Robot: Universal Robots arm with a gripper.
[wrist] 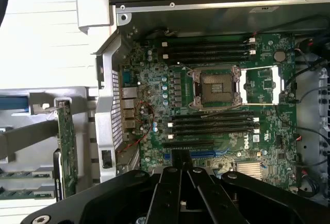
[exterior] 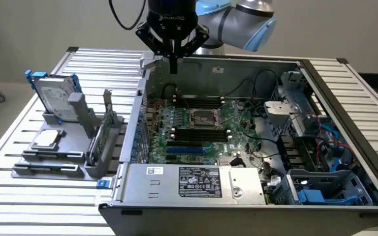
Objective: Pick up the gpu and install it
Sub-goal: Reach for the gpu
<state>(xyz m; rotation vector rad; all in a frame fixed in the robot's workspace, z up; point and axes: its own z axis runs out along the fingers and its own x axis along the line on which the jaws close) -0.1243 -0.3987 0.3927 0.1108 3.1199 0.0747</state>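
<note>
On the slatted silver metal table, before a plain pale wall, the black gripper hangs pressed together and empty over the open grey computer case. The thin green gpu stands upright in the grey rack alongside.

A: What sort of place are you working in?
B: A robotics lab, I'd say: my arm over a slatted metal bench, an opened computer case, a grey parts rack.

Free room lies above the motherboard inside the open computer case, under the closed pincer. The side wall bars the way to the card in its rack by the bench edge at the exterior view's left; cables crowd the opposite side.
</note>
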